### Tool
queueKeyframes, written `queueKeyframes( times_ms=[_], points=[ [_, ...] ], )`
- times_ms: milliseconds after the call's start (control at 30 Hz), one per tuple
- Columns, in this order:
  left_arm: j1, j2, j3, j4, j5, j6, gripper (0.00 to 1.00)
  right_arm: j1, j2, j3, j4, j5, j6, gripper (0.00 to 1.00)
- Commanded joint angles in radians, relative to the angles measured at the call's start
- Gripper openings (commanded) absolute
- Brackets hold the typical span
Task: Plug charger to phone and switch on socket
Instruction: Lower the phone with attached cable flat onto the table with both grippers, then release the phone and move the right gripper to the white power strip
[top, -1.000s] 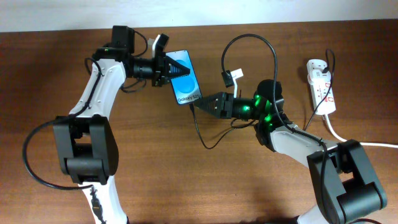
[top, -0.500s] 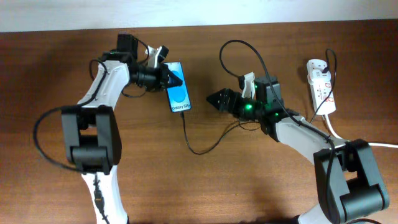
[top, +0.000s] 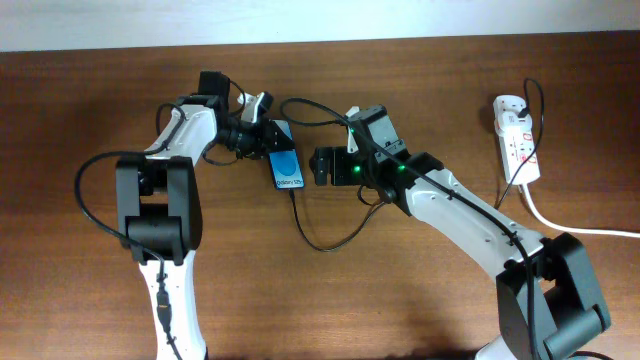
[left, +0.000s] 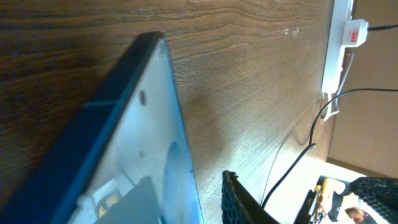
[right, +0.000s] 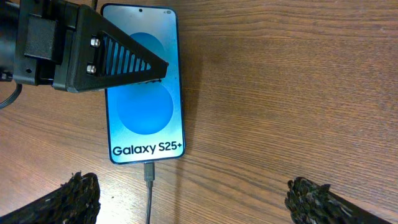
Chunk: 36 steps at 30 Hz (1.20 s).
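The phone (top: 287, 170) lies left of centre, blue screen up, also in the right wrist view (right: 144, 106) and close up in the left wrist view (left: 124, 155). The charger, a thin black cable (top: 318, 243), has its plug tip (right: 149, 171) seated in the phone's bottom end. My left gripper (top: 262, 138) is opening at the phone's upper end, one finger across the screen (right: 118, 59). My right gripper (top: 322, 165) is wide open and empty just right of the phone, with its fingers above the table. The socket (top: 518, 135) lies at the far right.
The socket's thick white cord (top: 570, 228) runs off the right edge. The socket also shows far off in the left wrist view (left: 339, 56). The charger cable loops over the table between the arms (top: 300, 105). The table's back edge meets a white wall.
The phone and my left gripper have shifted toward the table's front. My right arm has turned, its gripper now close to the phone's right side. The plug stays in the phone.
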Motion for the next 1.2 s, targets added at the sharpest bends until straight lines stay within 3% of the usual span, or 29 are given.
queueKeyframes(
  times_ms=[0,267,367,567,767,800,1000,1167],
  points=[
    [0.005,0.005,0.003,0.002,-0.072,0.012,0.34,0.003,-0.004,0.021,-0.002,0.018,-0.013,0.98],
    [0.005,0.005,0.003,-0.006,-0.149,0.011,0.48,0.003,-0.004,0.021,-0.003,0.018,-0.013,0.98],
    [0.007,0.005,0.003,-0.032,-0.293,-0.069,0.48,0.003,-0.004,0.021,-0.004,0.018,-0.014,0.98],
    [0.007,0.005,0.003,-0.068,-0.478,-0.093,0.48,0.003,-0.004,0.021,-0.003,0.018,-0.017,0.98],
    [0.006,0.005,0.003,-0.067,-0.486,-0.093,0.51,0.003,-0.004,0.021,-0.003,0.016,-0.017,0.98],
    [0.011,0.003,0.013,-0.072,-0.484,-0.093,0.56,0.003,-0.012,0.022,-0.004,0.003,-0.017,0.98],
    [0.032,-0.18,0.224,-0.206,-0.485,-0.062,0.64,-0.048,-0.232,0.032,-0.125,0.068,-0.047,0.98],
    [0.032,-0.413,0.229,-0.227,-0.485,-0.063,0.65,-0.249,-0.454,0.032,-0.268,0.068,-0.047,0.98]
  ],
)
